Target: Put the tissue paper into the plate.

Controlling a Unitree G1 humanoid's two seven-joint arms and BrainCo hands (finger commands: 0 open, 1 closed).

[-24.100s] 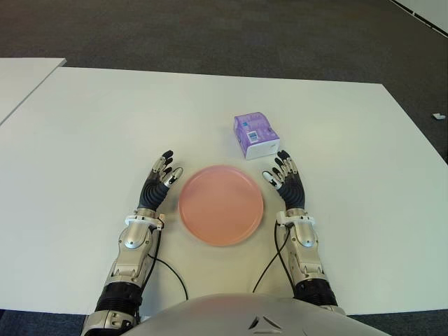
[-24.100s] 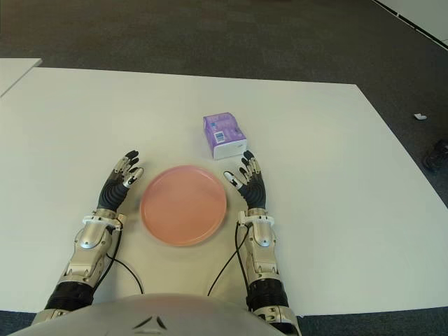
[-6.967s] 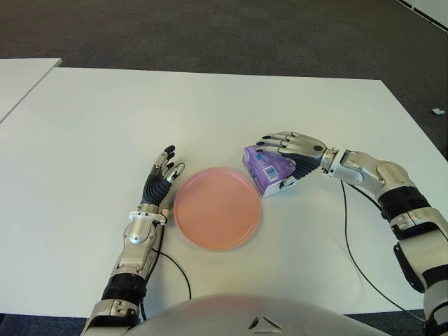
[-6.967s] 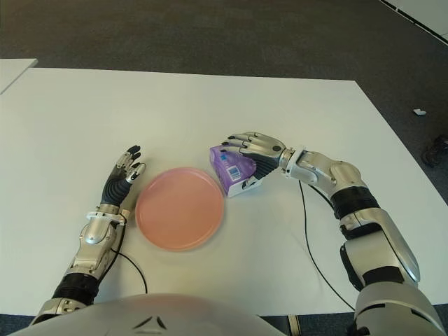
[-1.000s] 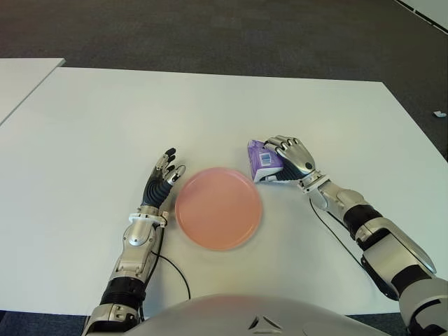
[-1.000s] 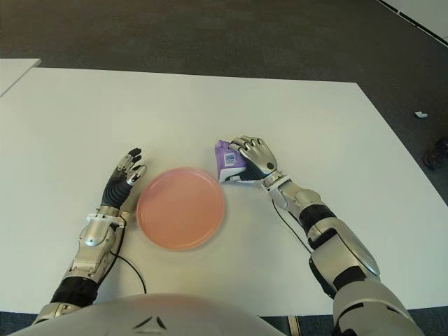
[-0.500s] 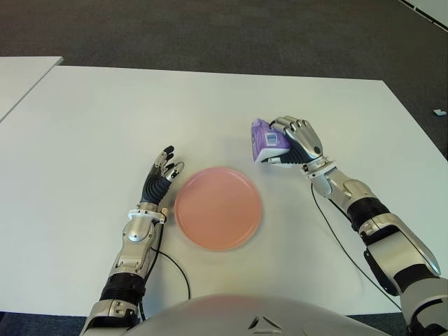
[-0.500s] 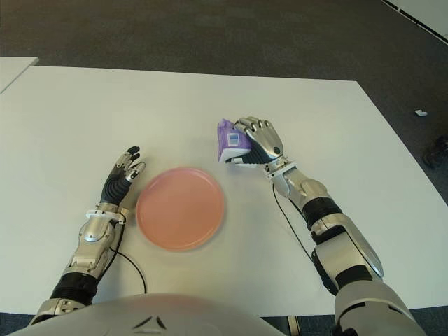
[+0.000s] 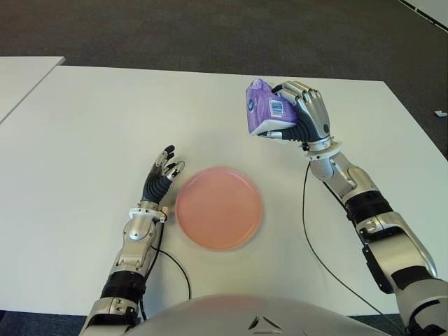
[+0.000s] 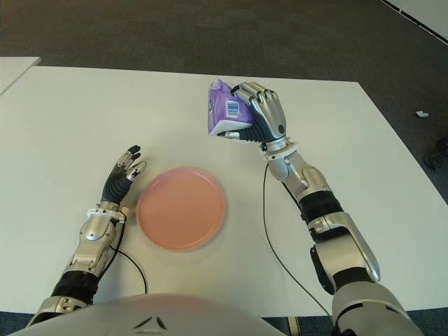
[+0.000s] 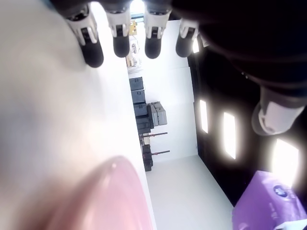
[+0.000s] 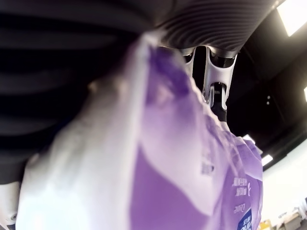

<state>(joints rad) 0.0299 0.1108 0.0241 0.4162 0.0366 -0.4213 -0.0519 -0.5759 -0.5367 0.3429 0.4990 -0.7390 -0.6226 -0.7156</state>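
Note:
A purple tissue paper pack [image 9: 267, 112] hangs in the air, well above the white table [image 9: 84, 126], behind and to the right of the pink plate [image 9: 218, 207]. My right hand [image 9: 302, 116] is shut on the pack, fingers curled over its right side; the pack [image 12: 192, 163] fills the right wrist view against the palm. The plate holds nothing. My left hand [image 9: 162, 176] shows just left of the plate with its fingers [image 11: 121, 44] stretched out and holding nothing.
A second white table [image 9: 21, 77] shows at the far left edge. Dark carpet [image 9: 210, 31] lies beyond the table's far edge. A thin black cable [image 9: 315, 245] trails from my right arm over the table right of the plate.
My right hand has lifted the tissue pack off the table and carried it higher and farther back. The left hand and the plate have stayed where they were.

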